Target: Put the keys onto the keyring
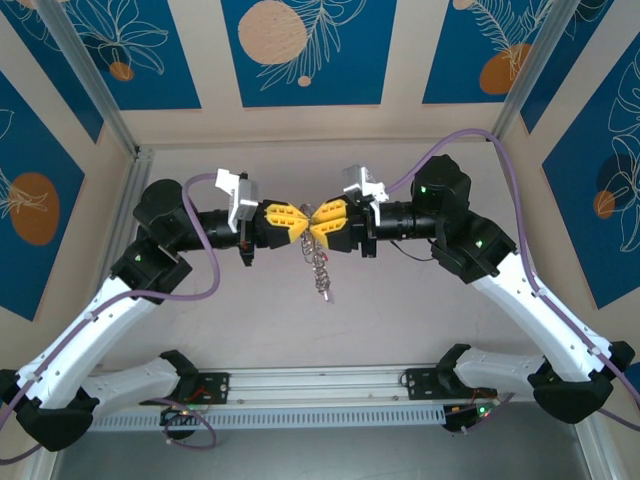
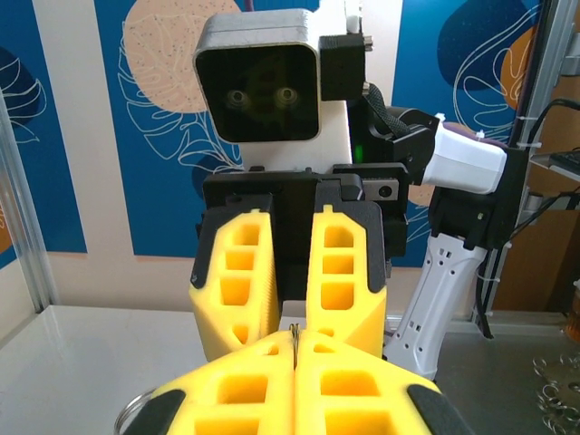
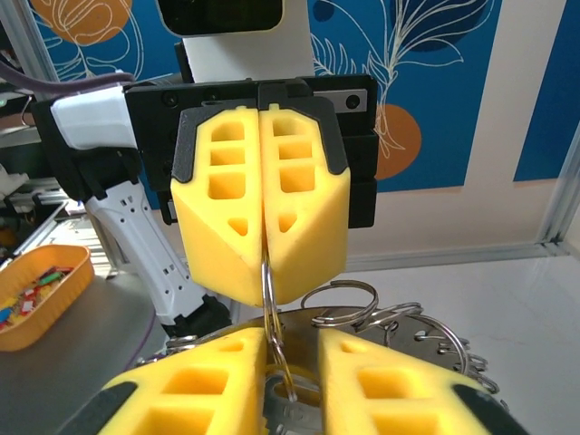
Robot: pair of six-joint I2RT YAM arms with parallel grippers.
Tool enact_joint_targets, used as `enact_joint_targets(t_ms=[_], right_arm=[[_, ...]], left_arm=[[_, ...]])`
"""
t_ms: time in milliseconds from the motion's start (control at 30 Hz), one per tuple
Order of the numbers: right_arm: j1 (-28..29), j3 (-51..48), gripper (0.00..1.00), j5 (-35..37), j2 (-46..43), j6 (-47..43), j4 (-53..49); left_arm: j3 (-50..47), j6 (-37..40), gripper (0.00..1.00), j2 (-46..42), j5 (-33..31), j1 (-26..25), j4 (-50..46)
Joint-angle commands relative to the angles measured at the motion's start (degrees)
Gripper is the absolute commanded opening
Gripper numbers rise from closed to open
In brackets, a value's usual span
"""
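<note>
A pale grey counter (image 1: 400,320) is lying under both arms, with an aluminium rail (image 1: 320,385) running along its near edge. Cream walls are closing it in on three sides, carrying blue panels (image 1: 300,45) with white leaf drawings and orange discs. Metal posts (image 1: 88,75) are standing at the far corners.

Two arms are reaching in from the sides and meeting tip to tip above the middle of the counter. The left fingers (image 1: 282,222) are pressing together with no gap, pinching a thin wire loop of the keyring (image 1: 320,265). There is one keyring, and it is hanging in the air just below the two sets of tips. In the right wrist view its silver body and many small loops (image 3: 399,322) are showing just beyond the tips.

The right fingers (image 1: 335,222) are standing slightly apart with the same wire loop passing through the narrow slot between them. I cannot tell whether they are gripping it.

One orange tray (image 3: 63,313) is sitting off to the side. It is holding small coloured pieces too tiny to count. A few loose metal rings (image 2: 555,390) are lying on the counter in the left wrist view, and their number is unclear.
</note>
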Motion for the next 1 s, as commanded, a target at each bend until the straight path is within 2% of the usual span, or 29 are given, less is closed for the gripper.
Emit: enact_joint_targets(t_ms=[0, 233, 400, 600, 700, 833, 967], right_arm=[[0.56, -0.6, 0.17, 0.7, 0.23, -0.88, 0.7], [0.74, -2.3, 0.09, 1.19, -1.99, -1.16, 3.3], [0.74, -2.26, 0.0, 1.61, -2.42, -1.63, 2.65], [0.56, 0.74, 0.0, 3.16, -2.07, -4.41, -1.99], [0.23, 2.72, 0.0, 5.14, -1.74, -5.65, -4.56], [-0.14, 6.02, 0.0, 6.37, -0.81, -8.48, -9.63], [-0.14, 9.74, 0.0, 5.78, 1.17, -11.43, -14.85]], left_arm=[[-0.28, -1.92, 0.0, -0.43, 1.79, 0.12, 6.39], [-1.34, -2.96, 0.0, -0.03, 1.65, 0.15, 8.13], [-3.1, -5.04, 0.0, -0.08, 1.38, 0.12, 11.71], [-4.02, -6.56, 0.0, -0.17, 1.24, 0.1, 12.72], [-1.62, -3.13, 0.01, -0.2, 1.01, 0.16, 5.21], [5.92, 7.67, 0.24, -0.01, -2.3, 0.13, -14.22], [13.8, 16.82, 0.31, 2.07, -5.65, 0.1, -30.72]])
